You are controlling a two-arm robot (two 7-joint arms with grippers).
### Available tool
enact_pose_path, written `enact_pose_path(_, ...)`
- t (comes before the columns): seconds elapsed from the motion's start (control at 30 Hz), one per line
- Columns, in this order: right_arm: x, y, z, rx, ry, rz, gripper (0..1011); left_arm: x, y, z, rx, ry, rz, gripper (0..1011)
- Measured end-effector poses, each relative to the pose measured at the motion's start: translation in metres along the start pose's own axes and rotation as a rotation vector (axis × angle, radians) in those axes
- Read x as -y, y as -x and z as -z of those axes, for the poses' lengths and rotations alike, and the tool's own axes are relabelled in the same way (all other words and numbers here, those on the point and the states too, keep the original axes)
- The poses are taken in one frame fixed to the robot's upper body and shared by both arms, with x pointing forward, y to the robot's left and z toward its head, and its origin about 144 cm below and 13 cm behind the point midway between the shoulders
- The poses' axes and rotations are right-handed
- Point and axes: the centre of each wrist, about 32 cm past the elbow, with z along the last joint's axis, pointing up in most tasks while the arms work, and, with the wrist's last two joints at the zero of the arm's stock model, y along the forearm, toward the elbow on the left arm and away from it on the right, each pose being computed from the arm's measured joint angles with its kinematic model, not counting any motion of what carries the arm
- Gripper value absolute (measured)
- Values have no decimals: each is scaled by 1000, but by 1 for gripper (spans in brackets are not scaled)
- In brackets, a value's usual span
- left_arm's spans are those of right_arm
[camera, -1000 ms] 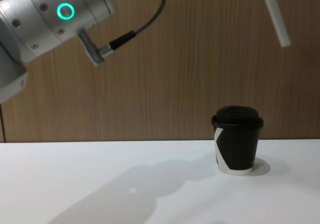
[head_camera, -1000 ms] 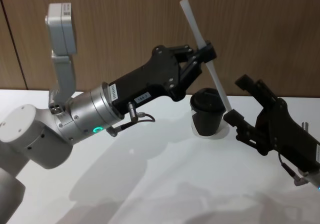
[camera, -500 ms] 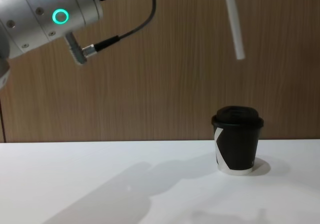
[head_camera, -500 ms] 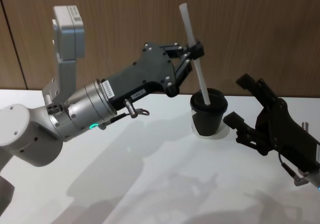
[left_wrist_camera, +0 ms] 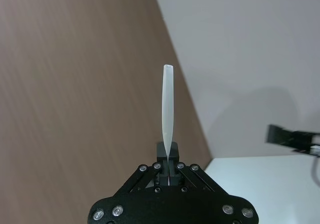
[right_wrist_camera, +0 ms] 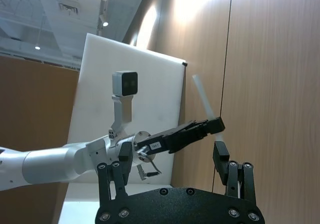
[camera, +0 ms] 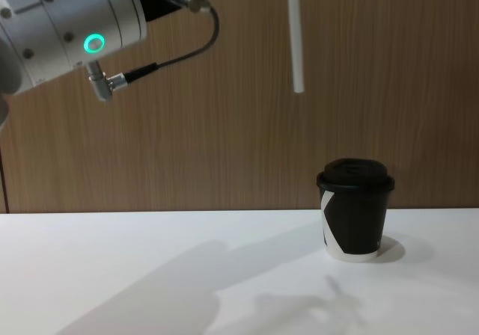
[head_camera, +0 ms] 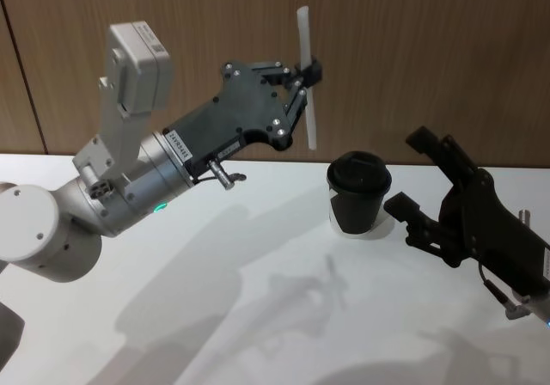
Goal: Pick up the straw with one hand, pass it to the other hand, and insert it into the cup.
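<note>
We judge the straw (head_camera: 309, 106), clamped by fingers of the left gripper (head_camera: 307, 71) up-left of the cup (head_camera: 358, 194), may jab its lid askew; the right gripper (head_camera: 411, 172) sits right of it, fingers apart.

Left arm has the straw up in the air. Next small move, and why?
Probably shift the left end effector toward the robot's right. It holds the straw near vertical, but the lower tip hangs above and to the left of the cup, not over its lid.

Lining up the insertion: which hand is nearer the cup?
Right. The right hand, open, is just beside the cup; the left hand holds the straw higher, to its left.
</note>
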Motion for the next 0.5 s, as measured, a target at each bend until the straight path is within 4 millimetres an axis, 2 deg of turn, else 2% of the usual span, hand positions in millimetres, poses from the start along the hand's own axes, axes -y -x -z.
enact_pose_path(0.5,0,0,0,0,0,0,1001,8,-9,24,60,-36,-81,10)
